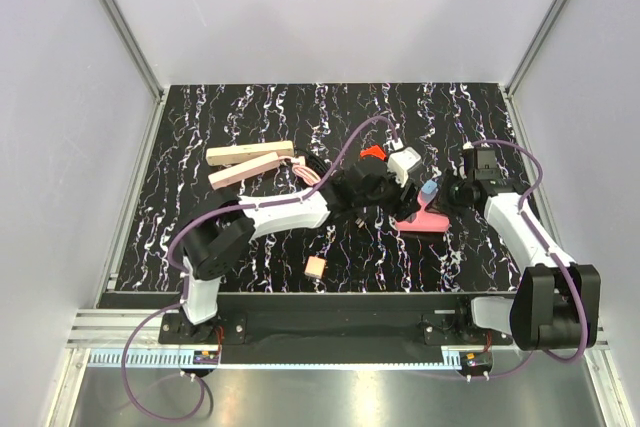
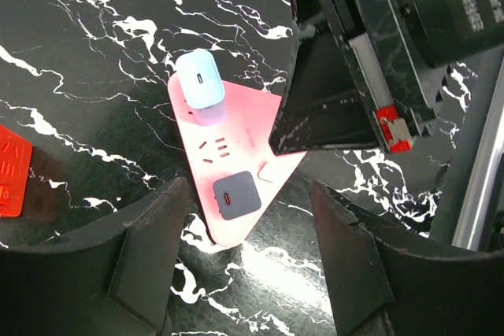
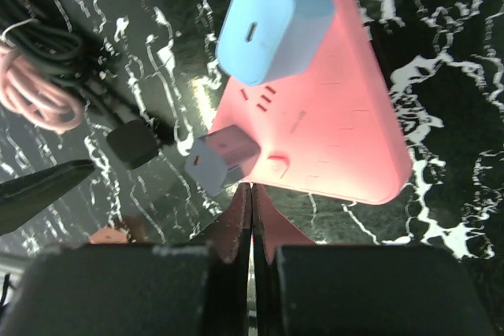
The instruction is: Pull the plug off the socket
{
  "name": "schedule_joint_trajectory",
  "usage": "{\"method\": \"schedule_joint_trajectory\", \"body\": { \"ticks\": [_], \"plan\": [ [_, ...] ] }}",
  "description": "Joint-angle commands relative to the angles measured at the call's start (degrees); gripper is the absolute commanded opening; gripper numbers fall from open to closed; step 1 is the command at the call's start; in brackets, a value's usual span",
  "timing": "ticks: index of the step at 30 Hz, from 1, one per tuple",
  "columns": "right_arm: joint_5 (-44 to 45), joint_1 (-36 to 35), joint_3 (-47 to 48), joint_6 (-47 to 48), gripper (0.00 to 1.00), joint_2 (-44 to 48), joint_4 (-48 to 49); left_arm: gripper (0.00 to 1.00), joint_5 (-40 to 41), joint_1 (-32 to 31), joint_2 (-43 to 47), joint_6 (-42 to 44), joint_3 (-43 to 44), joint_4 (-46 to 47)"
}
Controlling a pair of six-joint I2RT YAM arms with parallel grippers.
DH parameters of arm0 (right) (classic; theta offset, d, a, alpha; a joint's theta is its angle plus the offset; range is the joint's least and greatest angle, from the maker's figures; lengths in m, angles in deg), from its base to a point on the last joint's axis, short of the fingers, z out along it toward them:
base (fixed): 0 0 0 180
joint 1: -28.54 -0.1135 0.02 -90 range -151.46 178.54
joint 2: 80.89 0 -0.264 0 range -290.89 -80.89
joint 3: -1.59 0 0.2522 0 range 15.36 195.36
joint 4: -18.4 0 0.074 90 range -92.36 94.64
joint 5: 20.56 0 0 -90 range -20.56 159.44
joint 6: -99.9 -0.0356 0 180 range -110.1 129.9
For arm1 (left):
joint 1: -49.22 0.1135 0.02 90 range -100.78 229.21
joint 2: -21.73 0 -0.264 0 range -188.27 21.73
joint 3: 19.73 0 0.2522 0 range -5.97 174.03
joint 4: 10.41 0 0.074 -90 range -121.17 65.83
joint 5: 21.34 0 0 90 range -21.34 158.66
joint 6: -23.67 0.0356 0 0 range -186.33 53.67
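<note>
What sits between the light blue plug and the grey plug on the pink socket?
Three small empty slots in the pink socket separate the light blue plug from the grey plug; the left wrist view shows it.

I see the marbled table (image 1: 200,127) carrying a pink socket (image 1: 425,219) at four o'clock, two beige bars (image 1: 245,171) at ten.

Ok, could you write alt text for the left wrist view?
A pink triangular socket on a black marbled table holds a pale blue plug and a grey plug. The open left claw frames it; the right claw overlaps one edge.
</note>
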Motion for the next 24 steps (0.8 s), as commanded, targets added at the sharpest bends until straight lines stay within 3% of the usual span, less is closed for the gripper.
{"method": "schedule_joint_trajectory", "body": {
  "ticks": [1,11,24],
  "plan": [
    [3.72,-0.35,-0.55,0.83,0.0,1.46,3.7,0.68,-1.6,0.1,-0.79,2.71,1.25,3.08],
    [4.77,-0.88,-2.22,0.48,0.0,-0.48,5.72,0.68,-2.39,0.1,-3.42,0.42,-1.3,9.23],
    [4.95,-0.88,-2.49,-0.49,0.0,-6.28,7.66,0.68,-1.86,0.37,-7.29,-0.28,2.13,5.28]
  ]
}}
